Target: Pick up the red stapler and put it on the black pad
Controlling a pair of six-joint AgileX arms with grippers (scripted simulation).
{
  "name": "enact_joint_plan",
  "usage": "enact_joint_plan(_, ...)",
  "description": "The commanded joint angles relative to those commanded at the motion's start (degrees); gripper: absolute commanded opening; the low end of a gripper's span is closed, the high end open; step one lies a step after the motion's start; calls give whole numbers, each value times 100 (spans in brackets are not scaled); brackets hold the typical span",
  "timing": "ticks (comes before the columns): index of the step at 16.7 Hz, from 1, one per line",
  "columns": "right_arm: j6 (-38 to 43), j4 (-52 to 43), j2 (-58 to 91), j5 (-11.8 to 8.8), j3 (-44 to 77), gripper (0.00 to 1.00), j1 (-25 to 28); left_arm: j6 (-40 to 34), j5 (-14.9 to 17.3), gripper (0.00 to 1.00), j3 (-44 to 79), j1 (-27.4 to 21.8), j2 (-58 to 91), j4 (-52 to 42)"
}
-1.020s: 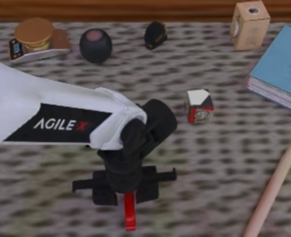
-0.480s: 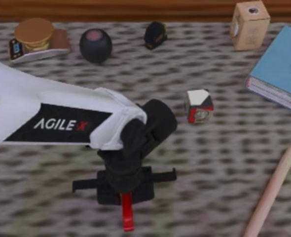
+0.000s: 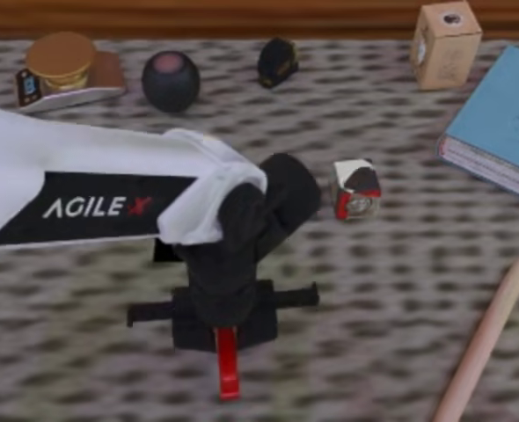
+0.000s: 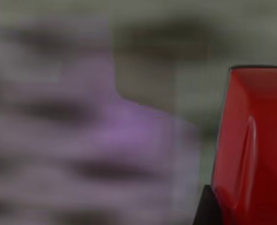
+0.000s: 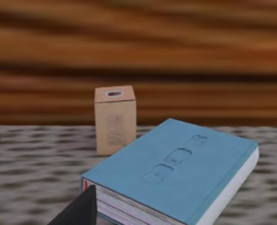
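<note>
My left gripper point(image 3: 225, 327) is shut on the red stapler point(image 3: 229, 367), a narrow bright red bar whose free end sticks out toward the table's front edge. Close up in the left wrist view, the stapler point(image 4: 253, 150) fills one side above the blurred patterned cloth. A small flat black corner beside the left arm is the only visible part of the black pad point(image 3: 164, 251); the arm covers the rest. My right gripper point(image 5: 80, 211) is outside the top view and parked near the blue book.
A red, black and white cube point(image 3: 356, 190) lies right of the left arm. At the back stand a dark ball point(image 3: 170, 80), a tape measure point(image 3: 277, 61), a kitchen scale with bread point(image 3: 62, 70) and a tan box point(image 3: 445, 42). A blue book point(image 3: 503, 123) and a wooden rolling pin point(image 3: 484, 341) lie at the right.
The left arm has moved toward the back of the table with the stapler in its grip. A black corner has come into view beside the arm.
</note>
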Motion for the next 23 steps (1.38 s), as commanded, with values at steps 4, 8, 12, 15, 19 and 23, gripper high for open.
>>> enact_joint_plan(4,0,0,0,0,0,100,0,-14,0,0,598,40,-380,-1053)
enact_joint_plan(8,0,0,0,0,0,100,0,0,5,0,910,72,-633,-1529)
enact_joint_plan(12,0,0,0,0,0,100,0,-3,4,0,906,45,-604,-1520)
enact_joint_plan(15,0,0,0,0,0,100,0,-386,6,0,1221,150,-385,-1651)
enact_joint_plan(19,0,0,0,0,0,100,0,-1740,16,0,2092,525,203,-2006)
enact_joint_plan(23,0,0,0,0,0,100,0,-3836,28,0,3140,1055,910,-2443)
